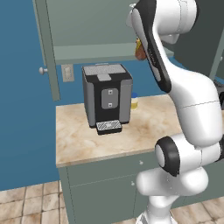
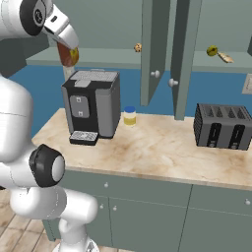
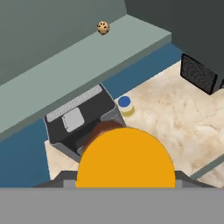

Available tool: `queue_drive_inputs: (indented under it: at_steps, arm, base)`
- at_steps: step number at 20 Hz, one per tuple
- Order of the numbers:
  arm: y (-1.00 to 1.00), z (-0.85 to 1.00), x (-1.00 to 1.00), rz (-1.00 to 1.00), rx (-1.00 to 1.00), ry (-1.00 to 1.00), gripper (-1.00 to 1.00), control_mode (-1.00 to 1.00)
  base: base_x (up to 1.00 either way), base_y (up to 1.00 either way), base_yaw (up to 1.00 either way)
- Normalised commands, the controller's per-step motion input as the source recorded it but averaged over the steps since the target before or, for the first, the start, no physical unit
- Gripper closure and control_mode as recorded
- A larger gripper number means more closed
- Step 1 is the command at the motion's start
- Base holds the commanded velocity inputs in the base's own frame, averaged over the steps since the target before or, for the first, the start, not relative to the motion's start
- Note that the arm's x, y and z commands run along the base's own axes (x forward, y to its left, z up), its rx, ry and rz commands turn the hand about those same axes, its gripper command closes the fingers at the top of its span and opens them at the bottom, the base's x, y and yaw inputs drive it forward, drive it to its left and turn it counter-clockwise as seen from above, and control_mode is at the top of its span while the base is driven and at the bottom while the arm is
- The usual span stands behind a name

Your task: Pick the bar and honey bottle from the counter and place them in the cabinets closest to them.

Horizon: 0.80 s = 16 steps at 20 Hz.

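Observation:
My gripper (image 2: 66, 48) is shut on the honey bottle (image 2: 68, 55), held high above the coffee machine at the level of the open cabinet's shelf (image 2: 103, 56). The arm hides most of the amber bottle (image 1: 140, 51) in the left base view. In the hand view its yellow cap (image 3: 125, 158) bulges up at the bottom and hides the fingertips. The tan bar (image 2: 226, 58) lies on the shelf of the right-hand cabinet, beside a small yellowish ball (image 2: 212, 50). The beige marble counter (image 2: 162, 147) lies below.
A black and grey coffee machine (image 2: 91, 106) stands on the counter's left end, with a pale container with a blue top (image 2: 129, 116) beside it. A dark toaster (image 2: 221, 126) stands to the right. Open cabinet doors (image 2: 156, 49) hang mid-scene. A speckled brown ball (image 3: 103, 28) sits on the shelf.

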Motion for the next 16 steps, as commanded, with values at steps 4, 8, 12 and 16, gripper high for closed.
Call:
queue_drive_inputs:
  at_steps: [4, 8, 12, 16]
  arm:
    - [0.00, -0.05, 0.23, 0.09, -0.02, 0.00, 1.00, -1.00]
    - [0.03, -0.07, 0.30, 0.10, -0.05, 0.00, 1.00, -1.00]
    - [0.05, -0.09, 0.31, 0.09, -0.07, 0.00, 1.00, -1.00]
    - [0.05, -0.02, 0.34, 0.09, -0.08, 0.00, 1.00, -1.00]
  base:
    - [0.00, 0.00, 0.00]
    - [0.00, 0.00, 0.00]
    - [0.00, 0.00, 0.00]
    - [0.00, 0.00, 0.00]
